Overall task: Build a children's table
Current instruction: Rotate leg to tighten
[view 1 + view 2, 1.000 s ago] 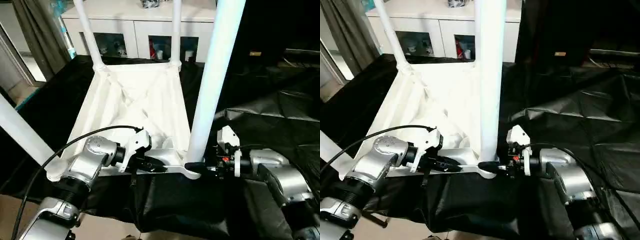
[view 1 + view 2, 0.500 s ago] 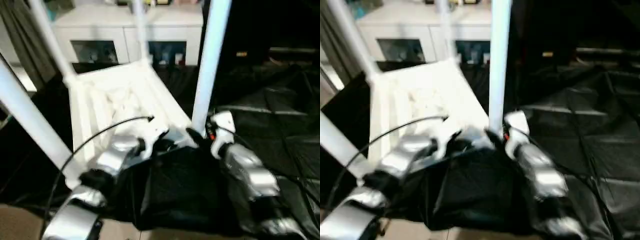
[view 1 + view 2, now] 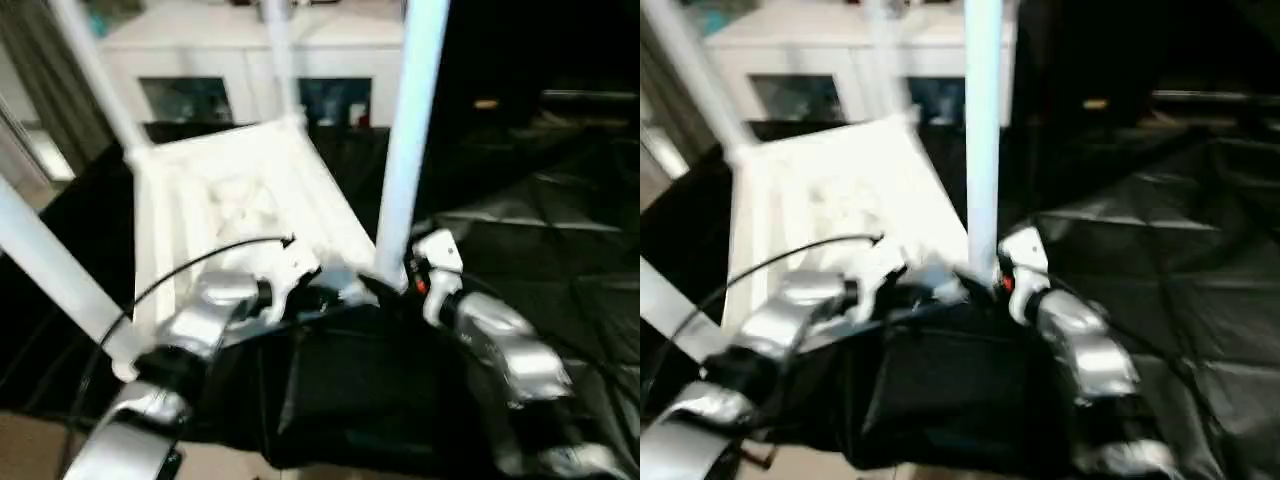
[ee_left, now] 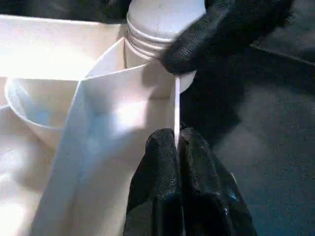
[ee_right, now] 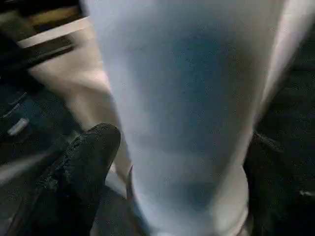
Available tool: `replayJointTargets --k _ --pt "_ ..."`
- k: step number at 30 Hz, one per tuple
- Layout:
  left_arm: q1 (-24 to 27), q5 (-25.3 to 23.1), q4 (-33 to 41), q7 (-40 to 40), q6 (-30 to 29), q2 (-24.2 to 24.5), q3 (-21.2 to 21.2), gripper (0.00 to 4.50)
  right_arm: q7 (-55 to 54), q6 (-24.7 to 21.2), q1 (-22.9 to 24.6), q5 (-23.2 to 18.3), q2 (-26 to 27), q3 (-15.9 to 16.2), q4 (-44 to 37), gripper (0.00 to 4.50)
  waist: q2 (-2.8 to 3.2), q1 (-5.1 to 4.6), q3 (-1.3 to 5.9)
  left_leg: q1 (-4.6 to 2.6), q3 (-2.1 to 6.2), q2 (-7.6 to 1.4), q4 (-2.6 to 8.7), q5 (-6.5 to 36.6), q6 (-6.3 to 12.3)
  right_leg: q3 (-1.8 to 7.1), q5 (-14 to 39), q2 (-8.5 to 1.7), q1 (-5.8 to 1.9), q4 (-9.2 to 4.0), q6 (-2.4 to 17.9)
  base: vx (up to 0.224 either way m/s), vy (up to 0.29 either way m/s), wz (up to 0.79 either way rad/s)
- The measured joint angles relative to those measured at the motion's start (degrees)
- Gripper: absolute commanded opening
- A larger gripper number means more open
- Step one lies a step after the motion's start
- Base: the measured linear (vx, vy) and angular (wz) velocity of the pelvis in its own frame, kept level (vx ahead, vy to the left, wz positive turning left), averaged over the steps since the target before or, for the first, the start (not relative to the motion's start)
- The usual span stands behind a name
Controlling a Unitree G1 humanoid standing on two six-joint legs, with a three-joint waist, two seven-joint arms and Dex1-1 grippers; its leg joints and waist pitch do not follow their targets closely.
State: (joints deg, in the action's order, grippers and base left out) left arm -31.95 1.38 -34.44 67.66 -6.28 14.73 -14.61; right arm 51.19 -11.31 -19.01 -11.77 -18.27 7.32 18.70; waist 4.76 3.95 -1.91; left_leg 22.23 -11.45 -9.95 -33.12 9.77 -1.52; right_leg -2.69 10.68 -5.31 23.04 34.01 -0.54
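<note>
On black cloth (image 3: pixel 560 250), children's table (image 3: pixel 240 200) legs-up

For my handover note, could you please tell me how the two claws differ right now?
The left claw is pinched shut on the thin edge of the white table; the right claw straddles a table leg, its fingers apart. Both sit at the table's near corner.

Four legs are standing up off the children's table (image 3: pixel 240 200), fencing in the open ribbed underside between them. The near leg (image 3: pixel 405 150) is blocking the right gripper (image 5: pixel 182 162), fingers straddling it. Black-draped tabletop (image 3: pixel 560 250) is lying wide open on the right.
</note>
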Motion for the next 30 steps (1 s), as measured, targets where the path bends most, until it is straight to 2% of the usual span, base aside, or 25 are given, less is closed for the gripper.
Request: replayJointTargets --k 4,10,12,21,25,28,30 --pt "0.93 1.21 2.27 5.81 -0.94 1.49 -1.44 0.0 8.86 -2.46 1.83 -2.58 -4.15 0.45 -4.06 3.87 -0.05 1.03 -0.09 0.07 -0.04 0.02 -0.14 0.01 0.01 0.1 -0.01 -0.03 0.04 0.03 0.01 0.0 0.0 0.0" --pt "1.75 1.77 4.41 8.42 -2.47 2.89 -1.66 0.0 15.25 -3.15 2.25 -4.19 -8.46 0.63 -5.21 3.87 -0.31 1.05 -0.26 0.05 -0.05 0.0 -0.35 0.0 0.01 0.16 -0.04 -0.03 0.0 0.14 0.04 0.0 0.0 0.0" --pt "1.92 2.39 4.91 9.24 -2.98 3.42 -1.66 0.0 16.17 -3.36 2.27 -4.56 -9.17 0.86 -5.21 3.55 -0.45 1.04 -0.35 0.05 -0.05 -0.01 -0.34 0.0 0.01 0.14 -0.04 -0.02 0.01 0.14 0.04 0.0 0.0 0.0" --pt "2.81 2.73 6.57 9.54 -3.96 3.86 -1.63 0.0 16.66 -4.34 2.22 -5.02 -7.78 1.23 -5.27 2.78 -0.46 1.15 -0.36 0.14 -0.04 -0.01 -0.32 0.01 0.01 0.11 -0.04 -0.02 0.05 0.13 0.04 0.0 0.0 0.0" --pt "3.09 2.72 6.73 8.74 -4.03 3.71 -1.63 0.0 15.25 -4.37 3.14 -5.37 -6.99 0.81 -5.54 2.69 -0.42 1.13 -0.33 0.12 -0.04 -0.01 -0.34 0.01 0.01 0.12 -0.04 -0.02 0.04 0.13 0.05 0.0 0.0 0.0" --pt "3.18 2.09 6.55 5.39 -3.65 2.73 -1.49 0.0 10.71 -4.26 3.91 -4.65 -4.92 -0.35 -5.48 2.66 -0.3 0.85 -0.31 0.1 -0.04 -0.01 -0.38 0.01 0.01 0.15 -0.07 -0.02 0.03 0.14 0.08 0.0 0.0 0.0" --pt "2.41 0.69 4.7 1.08 -2.78 0.91 -1.19 0.0 4.77 -3.61 3.75 -3.21 -2.58 -1.8 -4.0 2.65 -0.27 0.13 -0.29 -0.06 -0.04 0.0 -0.39 0.0 0.0 0.15 -0.07 -0.02 -0.09 0.14 0.08 0.0 0.0 0.0"
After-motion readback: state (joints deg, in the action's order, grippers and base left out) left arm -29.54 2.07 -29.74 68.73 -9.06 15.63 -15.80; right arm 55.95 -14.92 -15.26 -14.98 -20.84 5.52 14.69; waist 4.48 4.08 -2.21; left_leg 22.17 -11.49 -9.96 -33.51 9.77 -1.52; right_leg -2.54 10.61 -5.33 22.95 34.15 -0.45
